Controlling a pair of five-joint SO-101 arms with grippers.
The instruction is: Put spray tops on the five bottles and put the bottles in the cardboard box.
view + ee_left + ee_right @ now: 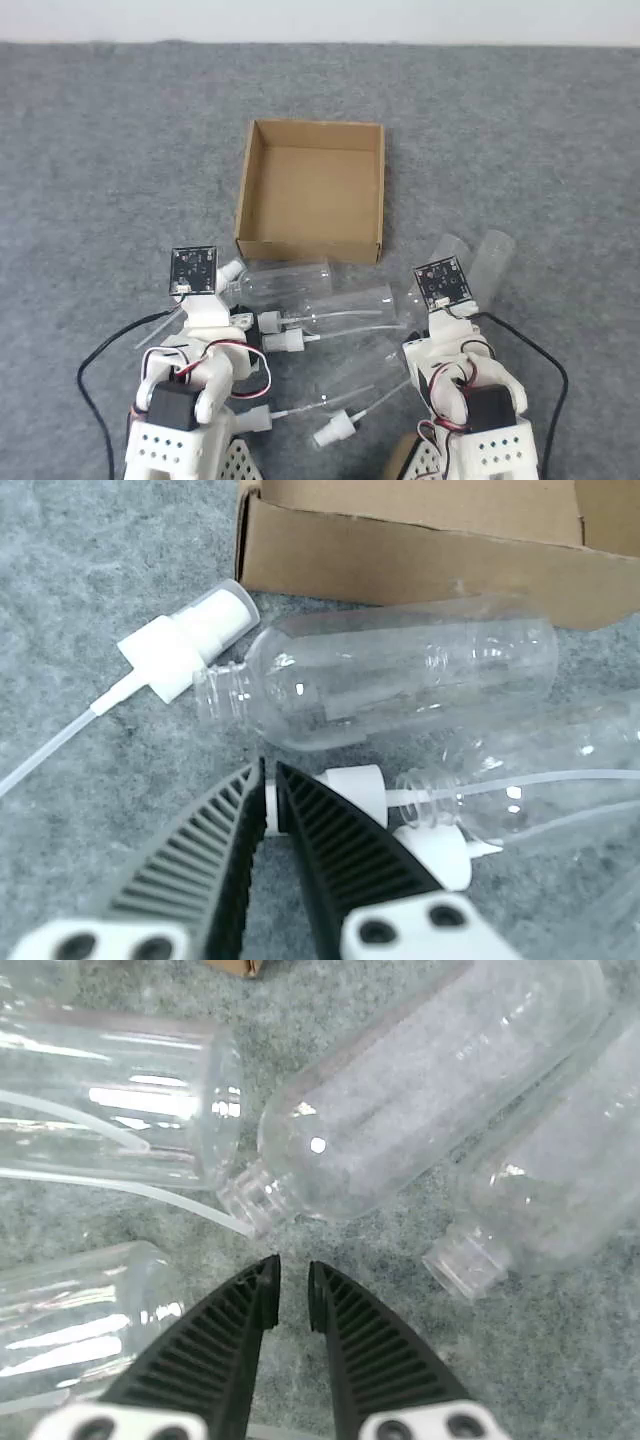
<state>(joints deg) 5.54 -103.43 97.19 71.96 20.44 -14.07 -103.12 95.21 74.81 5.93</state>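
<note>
Clear plastic bottles [300, 282] lie on their sides on the grey felt-like mat [100, 150], just in front of the cardboard box [308, 250], none yet inside. They look light, thin-walled, smooth and round, so likely to roll or dent, and are best taken at the stiffer threaded neck [252, 1197]. White spray tops [185, 645] with thin, bendy tubes lie loose; one appears part-seated. The left gripper [270, 780] is all but closed and the right gripper [291, 1272] is closed too. Both hold nothing.
</note>
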